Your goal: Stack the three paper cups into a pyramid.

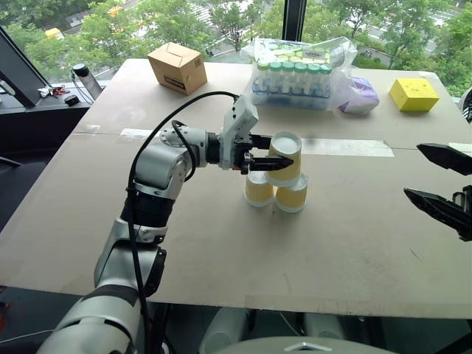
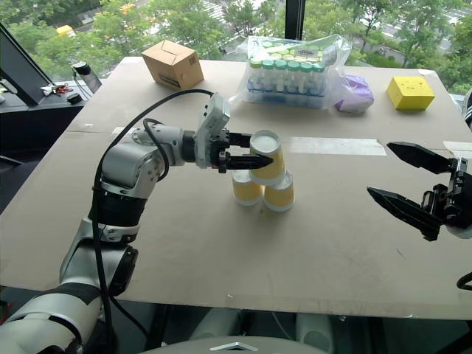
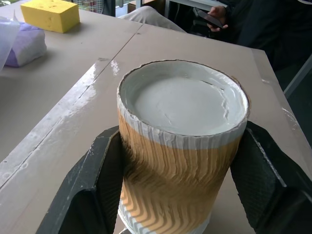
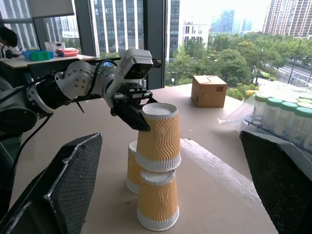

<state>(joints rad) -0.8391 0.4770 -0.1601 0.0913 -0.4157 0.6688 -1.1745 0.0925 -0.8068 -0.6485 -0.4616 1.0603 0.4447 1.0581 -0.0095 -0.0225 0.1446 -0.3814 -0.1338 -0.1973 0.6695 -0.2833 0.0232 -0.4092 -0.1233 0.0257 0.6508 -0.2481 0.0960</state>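
Three paper cups point(image 1: 284, 173); apparently stacked.

A broad tan table point(image 1: 221, 243) with a taped seam across it stands before tall windows point(image 1: 221, 18) that look down on green treetops and, farther off, city towers. At its far edge sit a cardboard box point(image 1: 177, 68), bagged green-capped bottles point(image 1: 295, 77) and a yellow block point(image 1: 414, 94). A dark side desk point(image 1: 37, 99) stands far left in daylight.

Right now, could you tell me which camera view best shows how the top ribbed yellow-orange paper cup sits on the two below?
The right wrist view: the top ribbed yellow-orange paper cup is seen side-on, upside down, bridging both. Eye views look down; the left wrist view shows its base.
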